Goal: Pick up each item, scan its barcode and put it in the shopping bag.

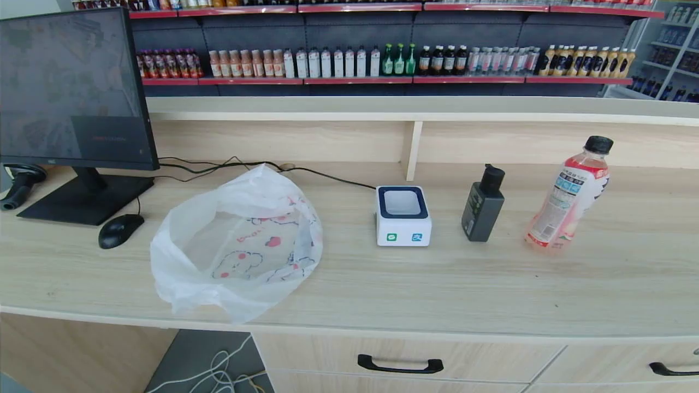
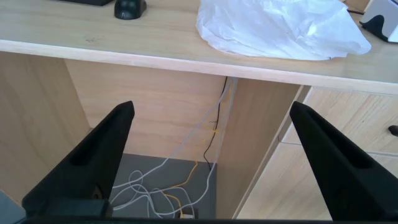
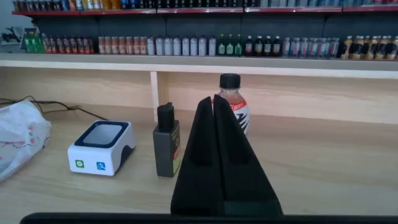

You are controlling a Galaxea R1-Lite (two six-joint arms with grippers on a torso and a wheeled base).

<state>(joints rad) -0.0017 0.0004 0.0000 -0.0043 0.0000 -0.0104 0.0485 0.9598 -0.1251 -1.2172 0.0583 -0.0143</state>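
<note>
At the left gripper (image 2: 211, 109): fingers spread wide, nothing between them. Sits low, facing the front of the counter (image 2: 124, 56) below its edge, with the shopping bag (image 2: 280, 28) up on top ahead.

At the right gripper (image 3: 213, 102): fingers pressed together, empty. Looks level across the counter top toward the 2 items.

Relation judged decisive: drink bottle (image 3: 231, 93) straight ahead of the right gripper, partly hidden behind its closed fingers; dark pump bottle (image 3: 166, 144) just to the scanner side of that line. Both upright, long axis vertical, standing apart from each other. Right arm judged the nearer to both; opening needed before any grasp.

Between bottles and bag: scanner (image 1: 403, 215), window facing up. Bag slumped, mouth open, on the robot's left.

Markings: 2 small square icons, green and blue, on the scanner front. Cartoon figures and red hearts on the bag. Pink-and-white label with blue panels on the drink bottle, print too small to read. Label on the dark bottle unreadable.

Farther left: mouse (image 1: 120, 230) and dark monitor (image 1: 73, 87). Beyond the counter: shelves (image 1: 382, 81) with rows of bottles.
</note>
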